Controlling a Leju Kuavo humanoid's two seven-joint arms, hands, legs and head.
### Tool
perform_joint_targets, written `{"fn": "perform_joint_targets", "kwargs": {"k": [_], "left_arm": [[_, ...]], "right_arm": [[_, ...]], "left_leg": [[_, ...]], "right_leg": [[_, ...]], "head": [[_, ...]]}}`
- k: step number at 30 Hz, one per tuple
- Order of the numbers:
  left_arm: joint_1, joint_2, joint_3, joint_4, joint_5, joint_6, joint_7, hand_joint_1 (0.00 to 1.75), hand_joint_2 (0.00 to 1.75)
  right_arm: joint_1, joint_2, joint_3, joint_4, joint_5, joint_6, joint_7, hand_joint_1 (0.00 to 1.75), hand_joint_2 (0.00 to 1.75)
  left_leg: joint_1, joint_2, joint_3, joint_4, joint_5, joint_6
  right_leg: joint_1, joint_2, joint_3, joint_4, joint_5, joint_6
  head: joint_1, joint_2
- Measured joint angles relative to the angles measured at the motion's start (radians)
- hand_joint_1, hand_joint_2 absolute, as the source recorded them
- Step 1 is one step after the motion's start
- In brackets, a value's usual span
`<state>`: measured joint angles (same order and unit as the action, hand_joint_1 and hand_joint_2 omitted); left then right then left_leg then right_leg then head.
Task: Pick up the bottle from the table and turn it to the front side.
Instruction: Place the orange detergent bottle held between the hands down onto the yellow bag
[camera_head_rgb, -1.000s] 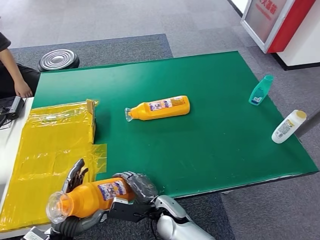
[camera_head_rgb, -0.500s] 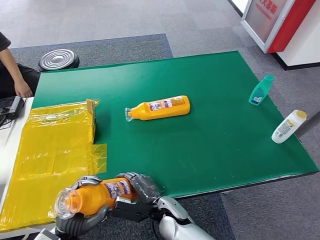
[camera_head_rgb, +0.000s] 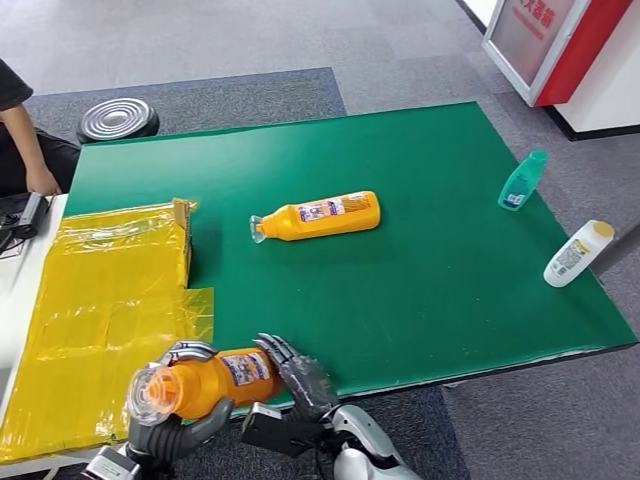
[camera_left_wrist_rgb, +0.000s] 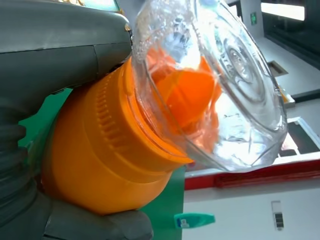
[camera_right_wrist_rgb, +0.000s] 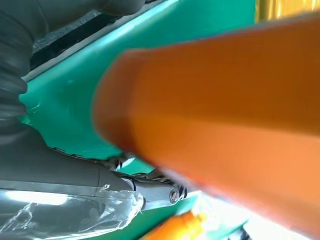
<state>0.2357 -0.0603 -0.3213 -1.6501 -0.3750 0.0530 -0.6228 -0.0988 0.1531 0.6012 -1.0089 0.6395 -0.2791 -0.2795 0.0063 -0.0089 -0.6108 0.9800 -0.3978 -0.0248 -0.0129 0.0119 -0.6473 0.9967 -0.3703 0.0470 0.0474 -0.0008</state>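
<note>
Green cloth covers the tabletop (camera_head_rgb: 453, 250), with a second orange bottle (camera_head_rgb: 317, 216) lying near its middle, a teal bottle (camera_head_rgb: 521, 181) and a white bottle (camera_head_rgb: 575, 252) at the right edge, and yellow plastic sheeting (camera_head_rgb: 106, 300) on the left. At the near edge the orange bottle (camera_head_rgb: 207, 383) is off the surface, lying sideways with its clear cap (camera_left_wrist_rgb: 211, 85) to the left. The left hand (camera_head_rgb: 170, 425) wraps its neck end, and the right hand (camera_head_rgb: 298, 385) is open beside its base end.

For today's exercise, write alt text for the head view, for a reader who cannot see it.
The robot's left hand, with the right hand open beside it, holds an orange bottle at the green table's near edge. A second orange bottle lies mid-table, beside yellow plastic sheeting.
</note>
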Motion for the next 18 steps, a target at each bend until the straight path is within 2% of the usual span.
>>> {"fn": "perform_joint_targets", "kwargs": {"k": [5,10,14,18], "left_arm": [[-0.039,-0.036,-0.005,0.005,-0.110,0.150,0.038,1.75,1.75],[-0.062,-0.044,0.015,-0.020,-0.284,0.318,0.111,1.75,1.75],[-0.067,-0.033,0.064,-0.053,-0.425,0.423,0.180,1.75,1.75],[-0.033,0.006,0.144,-0.104,-0.504,0.501,0.236,1.75,1.75]], "right_arm": [[0.112,-0.057,-0.061,-0.160,-0.053,-0.038,-0.038,0.00,1.75],[0.196,-0.109,-0.128,-0.318,-0.099,-0.032,-0.072,0.00,1.75],[0.237,-0.129,-0.177,-0.395,-0.119,-0.013,-0.089,0.00,1.75],[0.245,-0.129,-0.192,-0.420,-0.115,0.004,-0.086,0.00,1.75]], "left_leg": [[0.000,-0.001,0.000,0.000,-0.001,0.001],[0.000,-0.001,0.000,0.000,-0.002,0.001],[0.000,0.000,0.000,0.000,-0.002,0.000],[0.001,0.000,0.000,0.000,-0.002,-0.001]], "right_leg": [[-0.001,0.000,0.001,0.000,0.000,0.000],[-0.001,0.000,0.001,0.000,0.000,0.000],[0.000,0.000,0.001,0.000,0.000,0.000],[0.001,0.001,0.001,0.000,-0.001,-0.002]], "head": [[0.000,0.000],[0.000,0.000],[0.000,0.000],[0.000,0.000]]}}
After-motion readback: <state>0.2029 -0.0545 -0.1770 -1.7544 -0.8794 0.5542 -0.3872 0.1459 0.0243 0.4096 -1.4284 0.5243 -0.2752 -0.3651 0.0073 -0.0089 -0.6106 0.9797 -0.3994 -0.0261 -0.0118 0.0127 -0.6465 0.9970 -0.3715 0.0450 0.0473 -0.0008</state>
